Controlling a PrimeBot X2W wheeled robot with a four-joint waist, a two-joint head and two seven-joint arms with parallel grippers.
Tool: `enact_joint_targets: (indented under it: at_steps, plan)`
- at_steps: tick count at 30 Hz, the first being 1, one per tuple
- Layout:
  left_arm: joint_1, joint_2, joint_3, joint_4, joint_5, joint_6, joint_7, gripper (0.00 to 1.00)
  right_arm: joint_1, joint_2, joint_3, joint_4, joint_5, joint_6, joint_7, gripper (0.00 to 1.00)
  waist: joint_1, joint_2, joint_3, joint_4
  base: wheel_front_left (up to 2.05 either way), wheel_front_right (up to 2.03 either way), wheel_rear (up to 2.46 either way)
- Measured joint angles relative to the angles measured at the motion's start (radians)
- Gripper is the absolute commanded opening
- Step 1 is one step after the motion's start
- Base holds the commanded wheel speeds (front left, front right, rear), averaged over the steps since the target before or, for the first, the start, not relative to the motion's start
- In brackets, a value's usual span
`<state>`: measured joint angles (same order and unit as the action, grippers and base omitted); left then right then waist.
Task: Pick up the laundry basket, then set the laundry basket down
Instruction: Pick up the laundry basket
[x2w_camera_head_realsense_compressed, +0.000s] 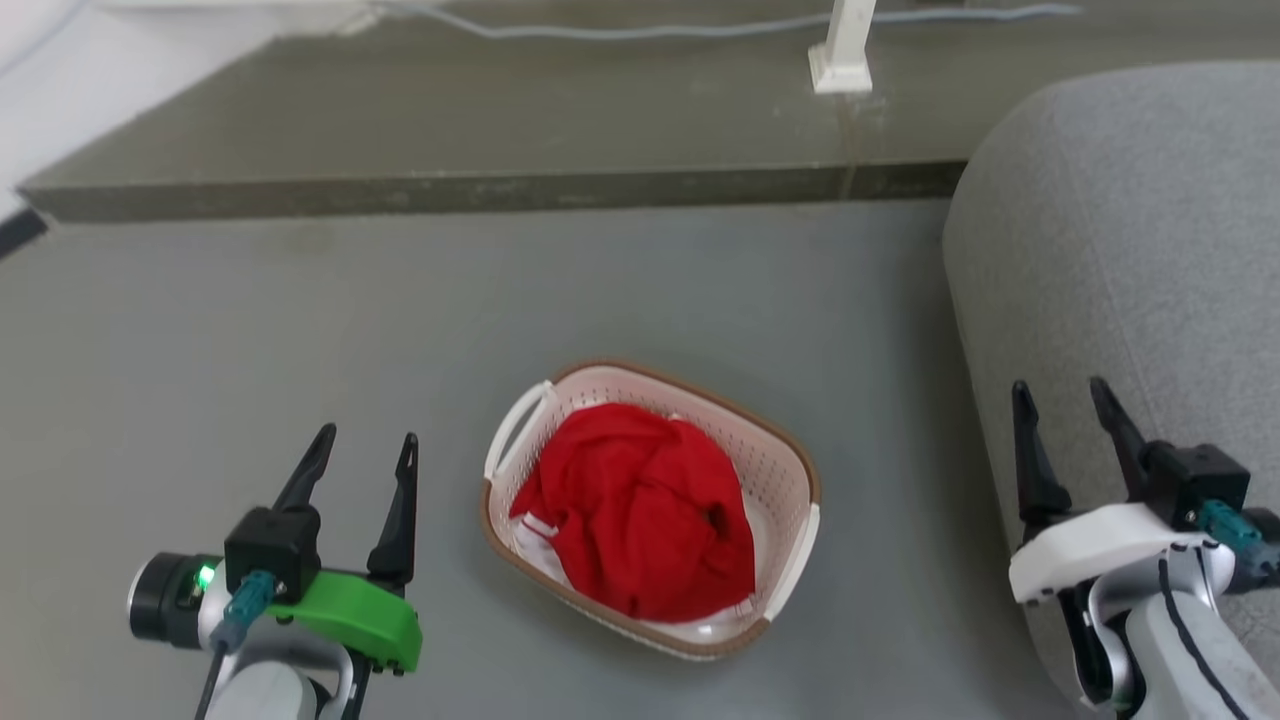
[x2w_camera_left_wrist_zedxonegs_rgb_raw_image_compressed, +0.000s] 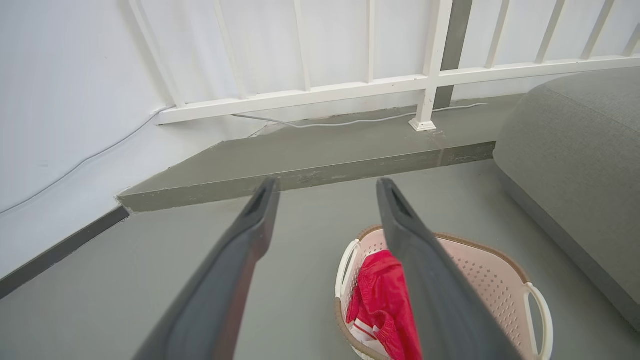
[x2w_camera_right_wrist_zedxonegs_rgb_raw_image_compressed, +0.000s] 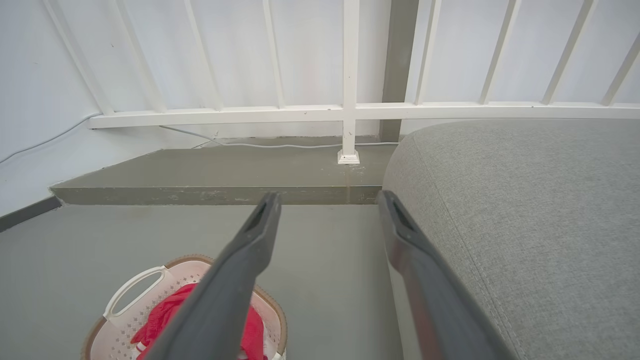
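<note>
1. Shows a small rounded-rectangular cream-white perforated plastic laundry basket (x2w_camera_head_realsense_compressed: 775, 465) with a brown woven-look rim, standing upright on the smooth grey floor (x2w_camera_head_realsense_compressed: 250, 330) between the two grippers, touched by neither.
2. Holds a crumpled red cloth (x2w_camera_head_realsense_compressed: 640, 510) lying over some white fabric (x2w_camera_head_realsense_compressed: 700, 630).
3. Places the green-mounted left gripper (x2w_camera_head_realsense_compressed: 367, 436) left of the basket, long dark fingers apart, empty.
4. Places the white-mounted right gripper (x2w_camera_head_realsense_compressed: 1059, 384) at the edge of a rounded grey fabric sofa (x2w_camera_head_realsense_compressed: 1120, 230), fingers likewise spread, gripping nothing.
5. Sets a darker raised step (x2w_camera_head_realsense_compressed: 500, 110) with a white railing post (x2w_camera_head_realsense_compressed: 843, 50) beyond the basket.
</note>
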<state>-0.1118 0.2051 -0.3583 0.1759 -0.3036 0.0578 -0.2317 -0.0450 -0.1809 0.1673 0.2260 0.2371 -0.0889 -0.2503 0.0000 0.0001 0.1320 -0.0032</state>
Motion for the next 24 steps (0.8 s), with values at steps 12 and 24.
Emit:
enact_joint_targets:
  at_steps: [12, 24]
  plan:
    - [-0.088, 0.002, -0.006, 0.001, -0.001, -0.032, 0.037, 1.0, -0.068, 0.007, -0.017, -0.037, 0.0, -0.002, -0.002, 1.0, 0.0, 0.0, 0.152, -0.009, 0.0, 0.0, 0.0]
    - [-0.224, 0.003, -0.016, 0.056, -0.012, -0.074, 0.095, 1.0, -0.148, 0.023, 0.002, -0.063, -0.004, -0.002, -0.002, 1.0, 0.0, 0.0, 0.32, -0.025, 0.0, 0.0, 0.0]
